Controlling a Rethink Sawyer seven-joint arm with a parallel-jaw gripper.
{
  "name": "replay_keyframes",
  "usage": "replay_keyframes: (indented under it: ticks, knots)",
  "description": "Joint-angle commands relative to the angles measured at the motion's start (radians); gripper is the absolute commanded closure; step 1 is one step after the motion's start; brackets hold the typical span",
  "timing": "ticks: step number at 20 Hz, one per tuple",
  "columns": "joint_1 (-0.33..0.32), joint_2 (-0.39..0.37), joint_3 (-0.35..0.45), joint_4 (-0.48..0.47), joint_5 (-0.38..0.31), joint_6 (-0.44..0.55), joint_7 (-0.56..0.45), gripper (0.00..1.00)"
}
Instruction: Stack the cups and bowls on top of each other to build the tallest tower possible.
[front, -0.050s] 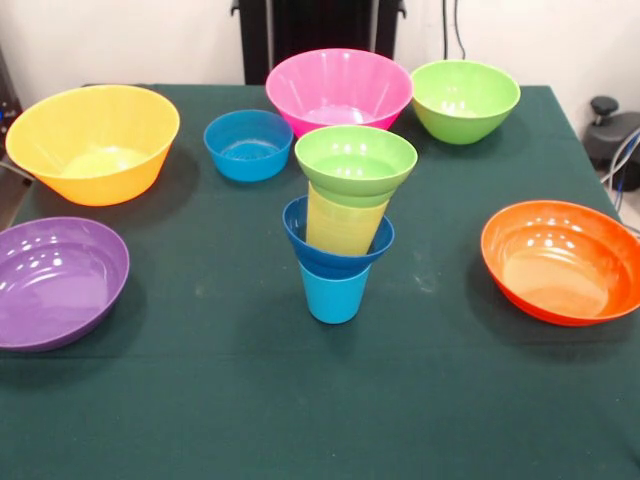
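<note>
The tower stands near the middle of the green surface: light blue cup, dark blue bowl, yellow cup, lime green bowl on top. The light blue bowl sits apart behind it, beside the pink bowl. No tool shows, so its state cannot be told.

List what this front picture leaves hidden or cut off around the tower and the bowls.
- Gripper: none shows in the front view, so its state is unknown.
- Yellow cup: its base is hidden inside the dark blue bowl, its rim under the small green bowl.
- Light blue cup: its rim is covered by the dark blue bowl.
- Purple bowl: left side cut by the picture's edge.
- Orange bowl: right rim cut by the edge.
</note>
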Motion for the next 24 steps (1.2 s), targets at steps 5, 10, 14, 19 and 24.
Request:
replay_keyframes:
  ticks: [5,10,14,19,24]
  knots:
    - [-0.185,-0.133,0.276,0.458,-0.16,-0.254,-0.325,0.0]
    - [-0.268,-0.191,0.357,0.61,-0.227,-0.37,-0.294,0.0]
    - [-0.311,-0.216,0.4,0.715,-0.315,-0.456,-0.247,0.0]
    - [-0.385,-0.22,0.469,0.834,-0.424,-0.55,-0.193,0.0]
    - [-0.379,-0.143,0.444,0.858,-0.55,-0.683,-0.095,0.0]
